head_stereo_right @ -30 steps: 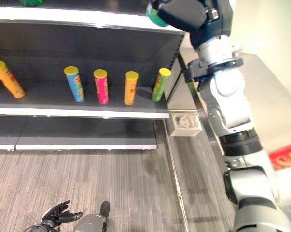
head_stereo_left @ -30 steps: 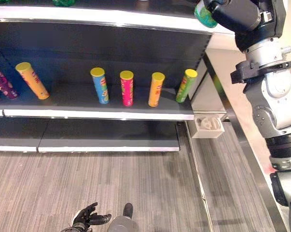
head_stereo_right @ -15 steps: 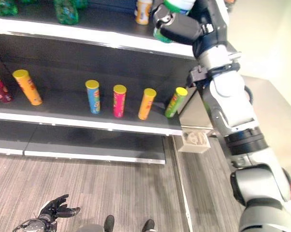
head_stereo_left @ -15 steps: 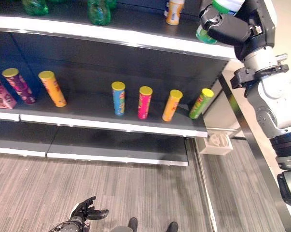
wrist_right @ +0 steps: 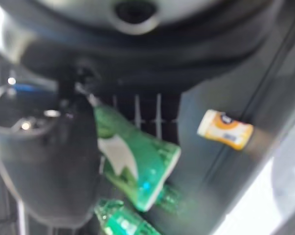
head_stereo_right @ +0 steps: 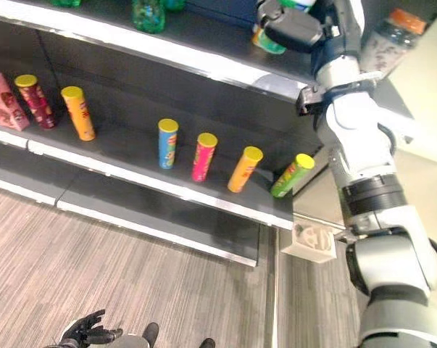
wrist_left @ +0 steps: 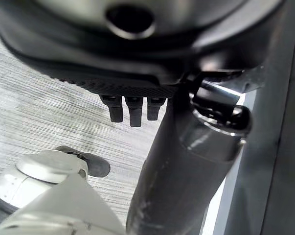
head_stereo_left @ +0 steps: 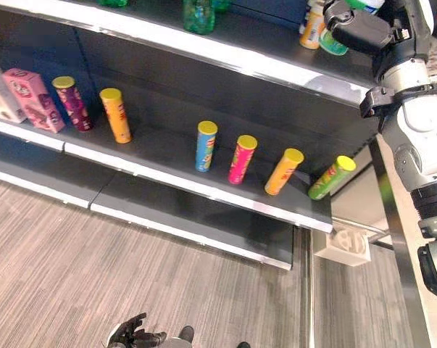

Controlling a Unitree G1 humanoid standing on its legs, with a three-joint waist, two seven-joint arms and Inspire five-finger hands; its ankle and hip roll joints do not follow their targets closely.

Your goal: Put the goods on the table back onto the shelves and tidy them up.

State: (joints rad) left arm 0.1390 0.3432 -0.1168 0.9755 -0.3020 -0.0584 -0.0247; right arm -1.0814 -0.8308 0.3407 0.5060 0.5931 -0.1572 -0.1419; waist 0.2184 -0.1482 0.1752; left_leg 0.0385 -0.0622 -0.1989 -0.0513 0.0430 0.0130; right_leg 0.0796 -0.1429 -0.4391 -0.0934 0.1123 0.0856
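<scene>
My right hand (head_stereo_left: 357, 30) is raised to the right end of the top shelf (head_stereo_left: 225, 61). It is shut on a green bottle with a white label (wrist_right: 137, 169), whose lower end pokes out under the hand (head_stereo_left: 333, 46). A small orange bottle (head_stereo_left: 314, 22) stands on that shelf just left of the hand. Low down near the floor, my left hand (head_stereo_left: 131, 336) hangs with its fingers relaxed and holds nothing.
Green bottles (head_stereo_left: 198, 14) stand further left on the top shelf. The middle shelf carries blue (head_stereo_left: 206, 145), pink (head_stereo_left: 241, 158), orange (head_stereo_left: 283, 171) and leaning green (head_stereo_left: 331, 177) tube cans, two more tubes and pink boxes (head_stereo_left: 33, 98). A white box (head_stereo_left: 346, 245) lies on the floor.
The camera has moved, shifting the whole picture. My right hand, still holding the green bottle, has come closer to the orange bottle on the top shelf. The left hand stays low.
</scene>
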